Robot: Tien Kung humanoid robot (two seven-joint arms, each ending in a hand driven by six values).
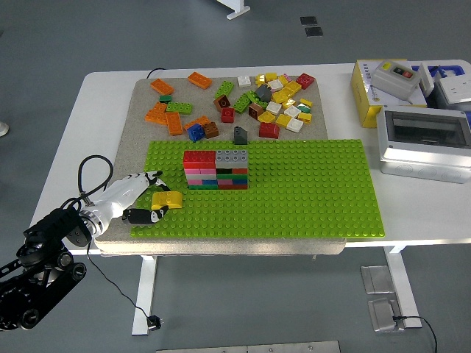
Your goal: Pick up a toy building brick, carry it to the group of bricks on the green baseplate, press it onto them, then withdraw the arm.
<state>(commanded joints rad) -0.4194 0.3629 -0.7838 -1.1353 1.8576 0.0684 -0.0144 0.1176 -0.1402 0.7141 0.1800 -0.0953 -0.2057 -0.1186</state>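
Yellow plastic shows between the fingers of the left hand [147, 200], low on the left of the frame: the hand is closed around a yellow brick [168, 199], thumb below and the other fingers above. Hand and brick sit over the near-left corner of the green baseplate [309, 191], a little to the lower left of the brick stack [216, 169], and apart from it. That stack stands on the baseplate left of centre, with a red block and a grey block on top and pink, green, black and red layers beneath. Loose bricks [250, 103] in orange, yellow, green, red and white lie scattered on the beige mat [143, 95] beyond the baseplate. Grey and yellow boxes [419, 125] occupy the right end of the white worktop [88, 125].
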